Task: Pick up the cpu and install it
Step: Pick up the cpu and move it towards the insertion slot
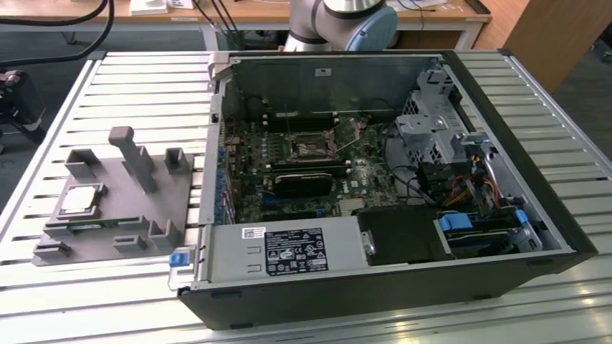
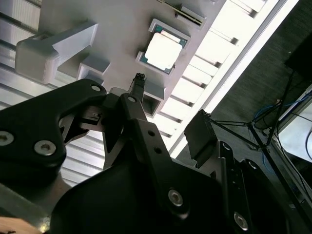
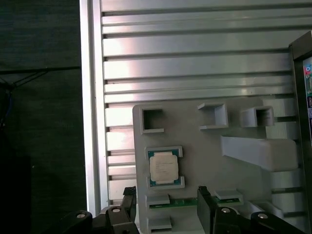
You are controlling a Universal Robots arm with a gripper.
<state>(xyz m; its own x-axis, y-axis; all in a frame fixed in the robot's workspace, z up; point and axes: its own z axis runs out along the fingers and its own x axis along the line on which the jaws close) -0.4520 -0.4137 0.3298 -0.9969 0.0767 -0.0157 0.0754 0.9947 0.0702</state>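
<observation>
The cpu (image 1: 82,199) is a small square chip with a shiny silver top. It lies flat in a recess of the grey holder block (image 1: 105,236) at the exterior view's left. Both wrist views look down on the cpu (image 3: 163,167) (image 2: 162,50) from well above. My gripper (image 3: 166,201) (image 2: 170,105) hangs open over the holder, with its two black fingers (image 3: 204,197) wide apart and nothing between them. The motherboard socket (image 1: 311,149) sits bare inside the open computer case (image 1: 564,236).
A narrow green memory stick (image 3: 183,202) lies in a slot of the holder beside the cpu. Grey posts (image 1: 134,154) rise from the holder. The slatted metal table (image 1: 143,79) ends at an edge (image 3: 90,97) close to the holder. Cables and a drive cage (image 1: 431,129) crowd the case.
</observation>
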